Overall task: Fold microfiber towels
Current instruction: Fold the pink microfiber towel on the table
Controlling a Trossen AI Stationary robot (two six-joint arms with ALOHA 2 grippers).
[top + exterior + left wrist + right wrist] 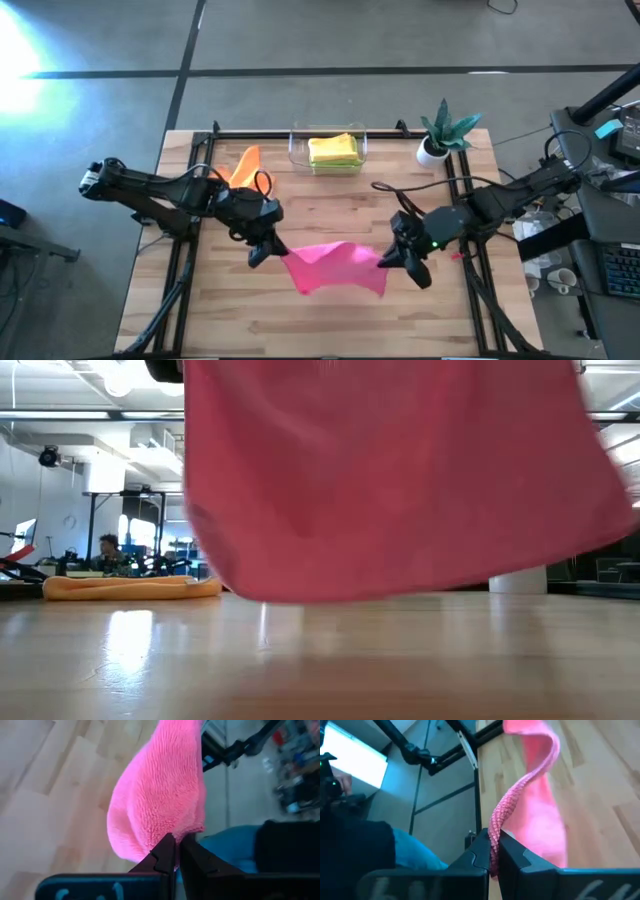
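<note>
Both tools hold the pink towel (335, 266) up off the tabletop (330, 190), w/ each arm on one upper corner: left tool (262, 250) is pinched tight on its corner, fingers (167, 851) closed w/ only the cloth's thickness between them, and right tool (398, 262) is clamped the same way on the other corner. Held like this the towel hangs as a sheet btwn the two arms, lower edge just above the wood in the low view, prob so it can be laid down flat and square before folding. It sags a bit in the middle, so the arms aren't pulling it taut. Orange towel (244, 163) lies bunched at the back left, waiting. Yellow towel (333, 148) sits on a green one inside the clear bin (296, 146) at the back, next to a small potted plant (442, 133); those look already folded and put away.
</note>
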